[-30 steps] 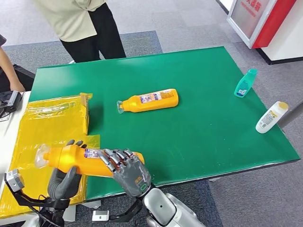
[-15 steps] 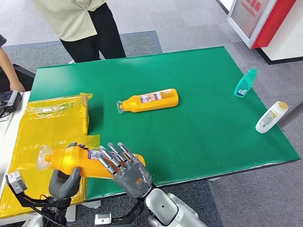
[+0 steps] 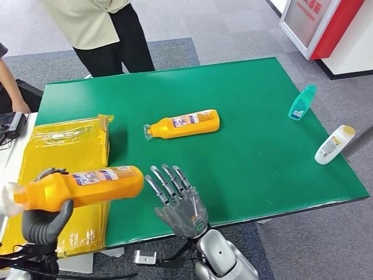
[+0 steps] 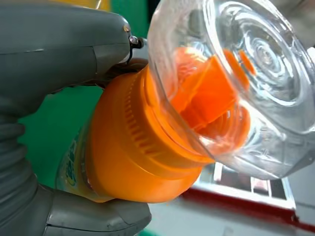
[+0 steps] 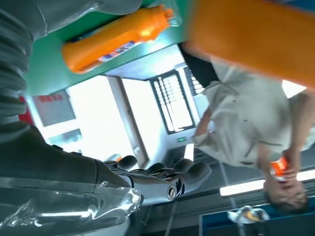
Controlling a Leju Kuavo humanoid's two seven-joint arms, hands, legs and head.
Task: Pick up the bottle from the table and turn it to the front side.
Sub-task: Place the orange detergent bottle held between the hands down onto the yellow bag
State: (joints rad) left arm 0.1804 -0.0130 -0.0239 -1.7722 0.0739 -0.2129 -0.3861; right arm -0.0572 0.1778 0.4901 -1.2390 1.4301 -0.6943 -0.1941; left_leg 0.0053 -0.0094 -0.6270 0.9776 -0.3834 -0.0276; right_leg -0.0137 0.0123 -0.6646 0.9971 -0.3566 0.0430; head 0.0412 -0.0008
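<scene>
My left hand [image 3: 44, 224] grips an orange bottle [image 3: 79, 188] near its clear-capped neck and holds it level above the table's front-left corner, label facing up. The left wrist view shows that bottle's clear cap [image 4: 237, 83] and orange neck [image 4: 141, 147] close up, with the hand's thumb [image 4: 63, 44] over it. My right hand [image 3: 178, 201] hovers open, fingers spread, just right of the bottle's base and apart from it. A second orange bottle [image 3: 183, 123] lies on its side in the middle of the green table [image 3: 264, 151]; it also appears in the right wrist view [image 5: 111, 39].
A box wrapped in yellow tape covers the table's left part. A teal bottle [image 3: 302, 102] and a white bottle [image 3: 334, 144] stand near the right edge. A person [image 3: 103, 29] stands behind the table; another person's arm [image 3: 11, 87] is at far left.
My right hand let go of the held bottle and moved right with fingers spread. My left hand carried the bottle up and to the left, levelling it.
</scene>
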